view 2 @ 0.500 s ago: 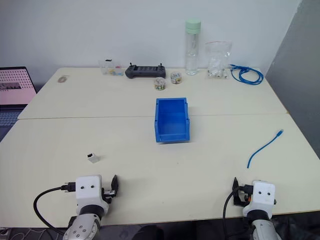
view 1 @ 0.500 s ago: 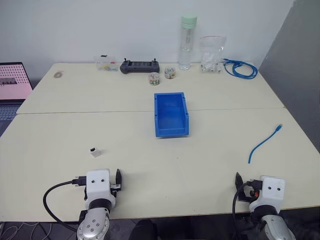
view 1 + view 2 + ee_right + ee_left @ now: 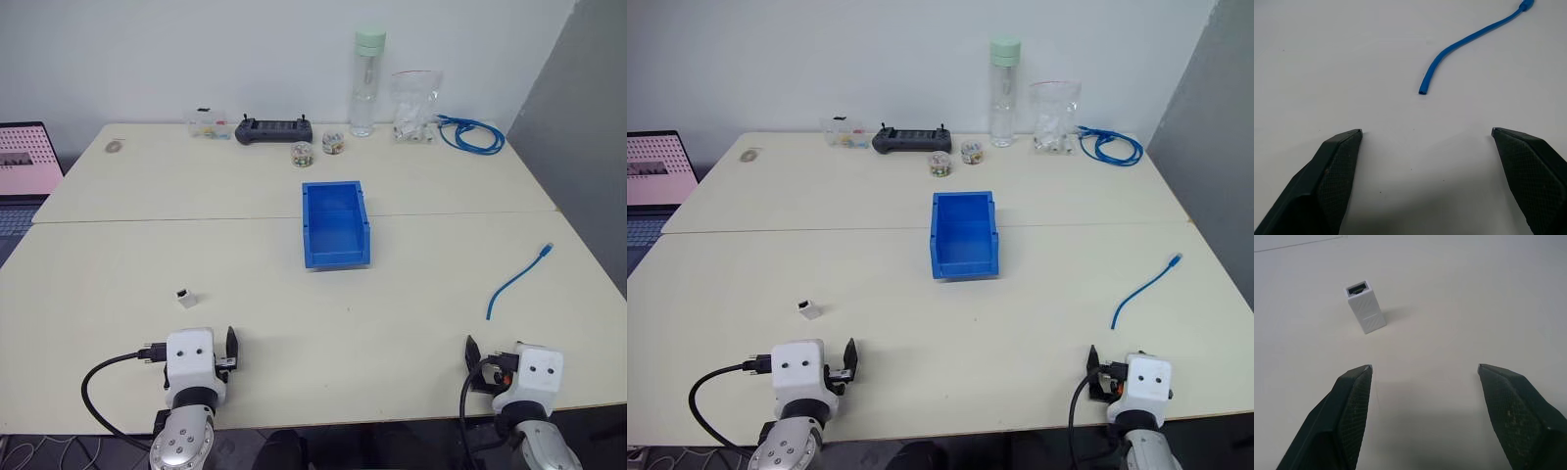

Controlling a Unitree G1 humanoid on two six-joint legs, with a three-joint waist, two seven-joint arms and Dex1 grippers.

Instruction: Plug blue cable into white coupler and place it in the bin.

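One blue cable (image 3: 517,282), one white coupler (image 3: 184,296), one bin (image 3: 335,225); both jaws wide, empty (two jars behind).

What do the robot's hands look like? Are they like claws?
A bit! Each gripper, left and right, has two black pointed fingers with bumpy, textured pads. Behind them sit boxy white wrist housings with two small dark dots, silver round joints below, and looping black cables.

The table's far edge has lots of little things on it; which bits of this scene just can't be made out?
- Two small jars: contents too small to tell, head views.
- Clear bag: contents unreadable, too small.
- Laptop: cut off by the left edge.
- Blue cable: plug end cut by the right wrist view's edge.
- White coupler: rear face turned away.
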